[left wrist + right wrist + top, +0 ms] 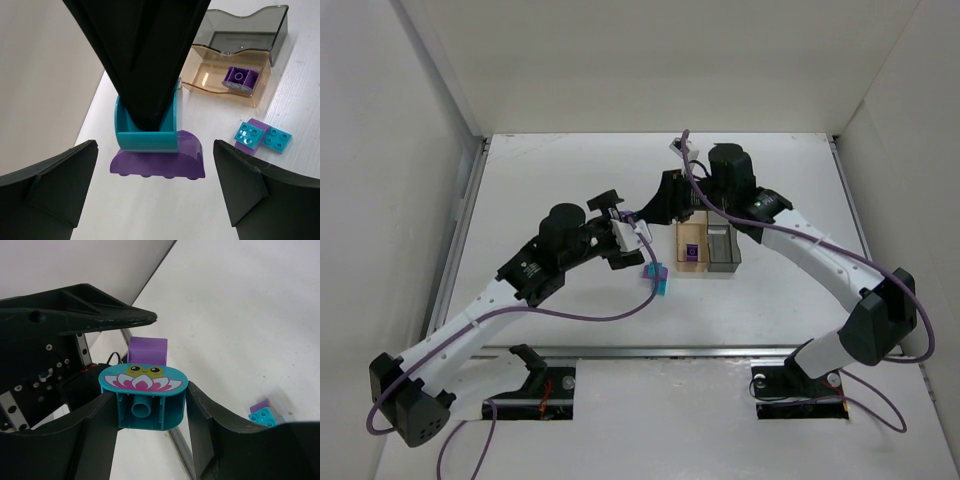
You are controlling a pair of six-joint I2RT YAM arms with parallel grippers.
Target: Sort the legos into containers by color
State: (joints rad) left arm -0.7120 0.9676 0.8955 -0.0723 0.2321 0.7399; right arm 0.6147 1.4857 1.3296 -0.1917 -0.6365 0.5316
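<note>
1. The left gripper (155,144) is spread wide open.
2. A teal brick (144,401), stuck to a purple brick (147,349), is squeezed by the right gripper (150,405).
3. One purple piece (240,80) is seen inside the amber bin (215,93).

A teal brick (145,405) printed with a lotus face, joined to a curved purple brick (157,161), is pinched between the right fingers (95,440), in the gap between the spread left fingers (55,180). Beyond the left fingers stand the amber container (215,92), a purple piece (240,79) inside, and the grey container (240,20) behind it. A small teal-and-purple cluster (260,137) lies just past their right-side finger.
</note>
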